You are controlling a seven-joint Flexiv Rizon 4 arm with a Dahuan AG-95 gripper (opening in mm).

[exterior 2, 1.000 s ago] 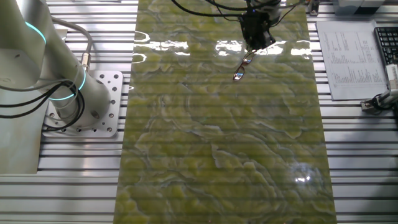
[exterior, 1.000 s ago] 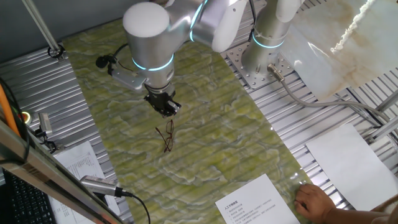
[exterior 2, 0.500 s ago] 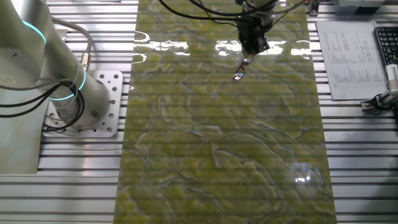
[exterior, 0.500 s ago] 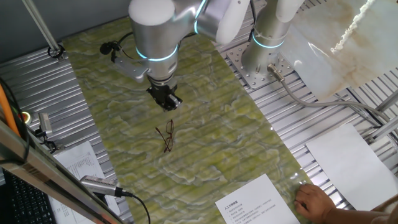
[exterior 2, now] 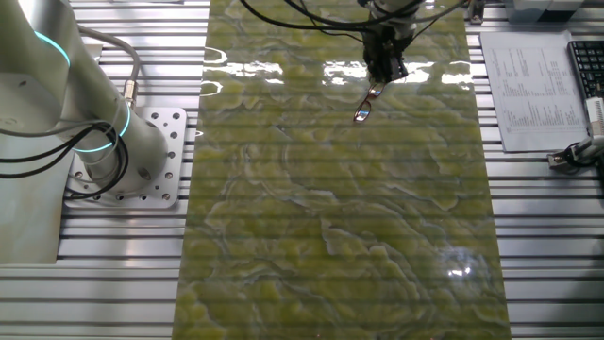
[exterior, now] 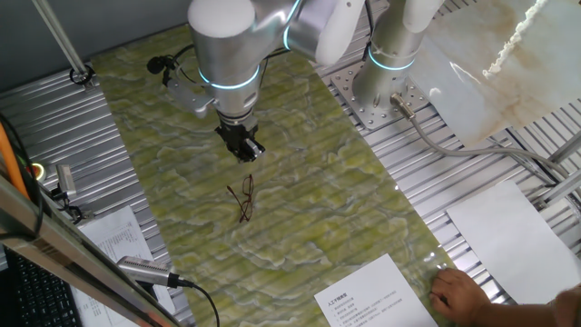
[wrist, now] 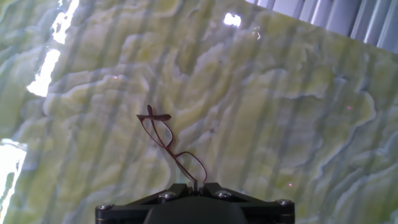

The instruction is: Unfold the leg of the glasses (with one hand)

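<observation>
The glasses (exterior: 242, 199) lie on the green marbled mat, thin reddish-brown wire with clear lenses. They also show in the other fixed view (exterior 2: 366, 102) and in the hand view (wrist: 171, 147). My black gripper (exterior: 247, 151) hangs just beyond their far end, a little above the mat, and shows in the other fixed view (exterior 2: 385, 72) too. In the hand view the jaws stand closed at the bottom edge. One thin dark leg (wrist: 194, 181) runs from the near lens down toward them.
A printed sheet (exterior: 377, 295) lies at the mat's near edge with a bare human hand (exterior: 458, 295) beside it. Another paper (exterior 2: 527, 76) and a keyboard (exterior 2: 587, 66) lie on the slatted table. The arm's base (exterior: 392, 54) stands beside the mat.
The gripper has stayed nearly in place by the glasses' far end over the last second. The frame on the mat has kept its place.
</observation>
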